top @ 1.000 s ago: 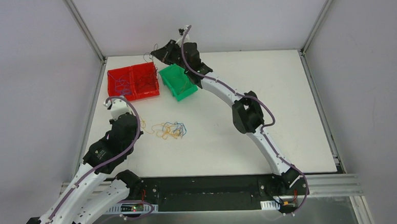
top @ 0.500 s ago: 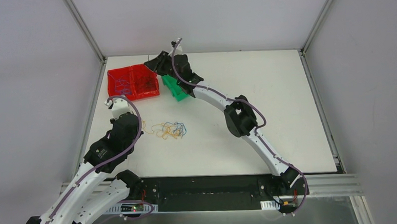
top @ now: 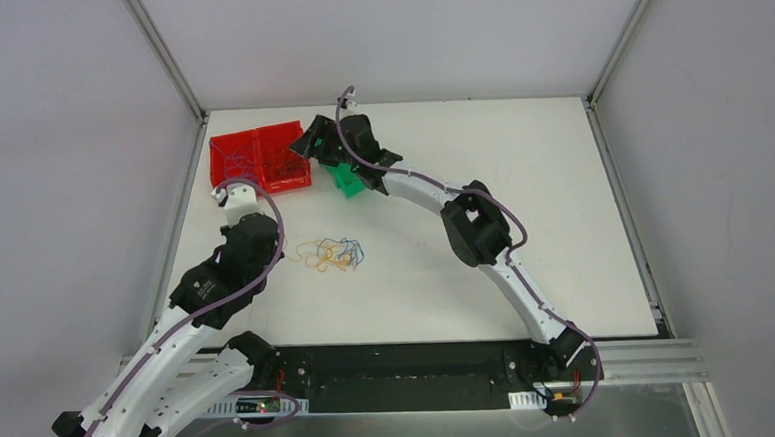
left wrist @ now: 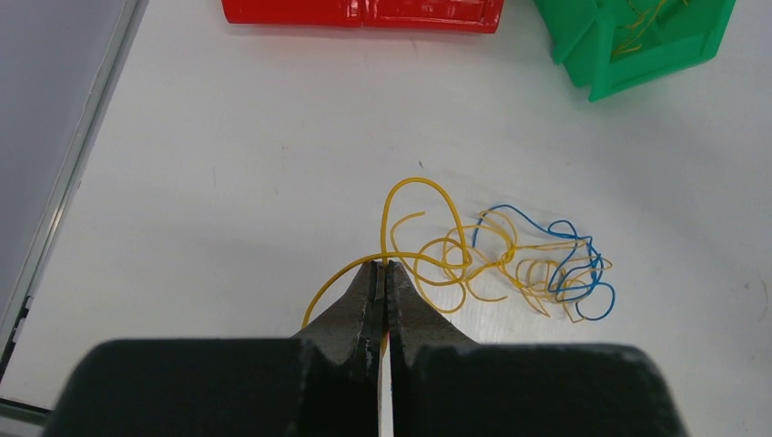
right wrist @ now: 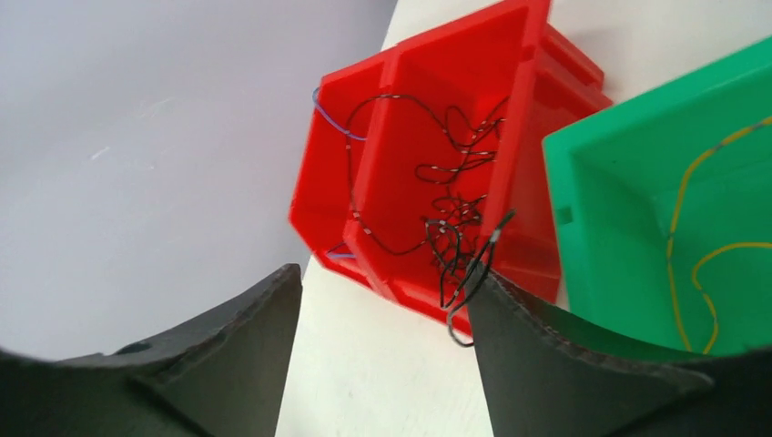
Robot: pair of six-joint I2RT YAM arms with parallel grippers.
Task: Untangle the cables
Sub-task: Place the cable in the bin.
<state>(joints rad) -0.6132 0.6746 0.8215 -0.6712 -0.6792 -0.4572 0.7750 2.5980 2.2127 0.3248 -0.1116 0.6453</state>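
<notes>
Left wrist view: we are seeing the cables (left wrist: 510, 264) lying as a loose clump of yellow-orange and blue strands on the white table (left wrist: 209, 155), well short of the bins at the far side. One yellow strand (left wrist: 419, 180) is arching out of the clump, and the left gripper (left wrist: 383, 266) is pinching it at the near end with its jaws pressed together on the wire. We are judging that this hold is anchoring one strand so that it can be drawn clear of the blue loops without dragging the whole knot. The left arm (top: 216, 278) is reaching forward from its base, with the gripper well above the table and the wrist pointing at the clump. In the right wrist view, dark strands (right wrist: 452, 168) are lying in one compartment of the red bin (right wrist: 523, 82), a purple strand is showing in the neighbouring compartment, and yellow strands are lying in the green bin (right wrist: 619, 173) beside it, so sorting by colour is apparently under way. One dark strand (right wrist: 460, 314) is trailing over the near rim of the red bin, close to one finger; we cannot tell whether it is touching that finger. The right gripper (right wrist: 387, 273) is hovering above the red bin with its jaws standing apart and nothing between them. The right arm (top: 464, 224) is stretching diagonally across the table towards the far left corner.
</notes>
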